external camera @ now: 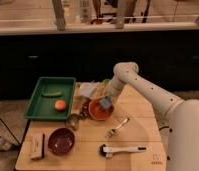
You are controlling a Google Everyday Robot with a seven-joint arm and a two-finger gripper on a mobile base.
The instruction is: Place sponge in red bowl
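The red bowl (97,111) sits near the middle of the wooden table, orange-red with a lighter inside. My gripper (106,101) hangs at the end of the white arm that reaches in from the right, just over the bowl's right rim. It is shut on the sponge (106,104), a small blue-grey pad held low over the bowl's right side. I cannot tell whether the sponge touches the bowl.
A green tray (39,107) at the left holds a green item (52,93) and an orange fruit (60,104). A maroon bowl (61,141), a tan striped block (37,146), a small cup (73,121), a fork (117,127) and a brush (120,149) lie in front. Packets (90,89) lie behind the red bowl.
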